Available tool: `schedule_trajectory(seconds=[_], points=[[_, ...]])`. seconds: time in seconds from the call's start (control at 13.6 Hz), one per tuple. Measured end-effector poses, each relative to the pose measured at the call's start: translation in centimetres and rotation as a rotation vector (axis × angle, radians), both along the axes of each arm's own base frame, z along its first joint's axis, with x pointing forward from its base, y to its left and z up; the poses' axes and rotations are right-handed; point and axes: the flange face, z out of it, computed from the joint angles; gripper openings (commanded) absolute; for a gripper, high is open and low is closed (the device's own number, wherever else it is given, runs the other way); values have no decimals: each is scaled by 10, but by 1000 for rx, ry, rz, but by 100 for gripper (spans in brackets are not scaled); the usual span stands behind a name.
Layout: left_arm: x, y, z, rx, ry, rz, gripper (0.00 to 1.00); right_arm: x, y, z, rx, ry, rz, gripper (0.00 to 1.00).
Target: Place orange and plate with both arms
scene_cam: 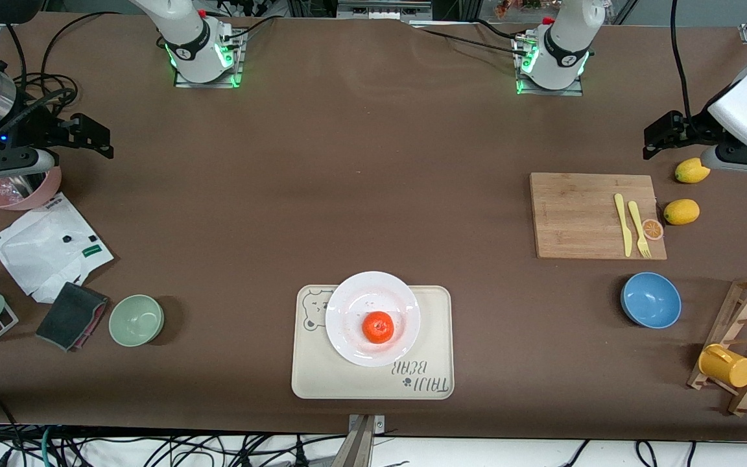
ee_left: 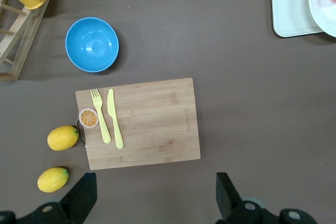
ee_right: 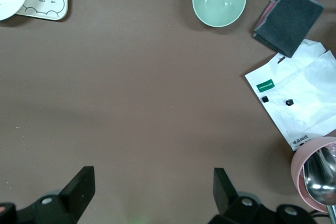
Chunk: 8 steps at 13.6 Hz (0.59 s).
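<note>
The orange (scene_cam: 378,327) is sitting in the plate (scene_cam: 355,296), which is resting on the tray (scene_cam: 432,337) on the worktop (scene_cam: 360,181). The left claw (ee_left: 152,195) is hanging spread over bare worktop by the cutting board (scene_cam: 574,214), and the right claw (ee_right: 152,192) is hanging spread near the pink bowl (scene_cam: 43,191); both are holding nothing.

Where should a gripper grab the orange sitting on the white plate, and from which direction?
Come straight down from above and close on the orange's widest middle. It is round, sits alone on the plate, and the raised rim would likely block a low sideways approach. Both the left gripper and the right gripper are open and away from it.
</note>
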Motion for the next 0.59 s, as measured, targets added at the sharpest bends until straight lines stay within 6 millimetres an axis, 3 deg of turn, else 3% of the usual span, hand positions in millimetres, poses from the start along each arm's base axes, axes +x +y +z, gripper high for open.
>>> schedule_trajectory(seconds=[0.59], points=[[0, 0, 0, 0, 0, -1, 100, -1, 0, 8, -1, 5, 1, 100]])
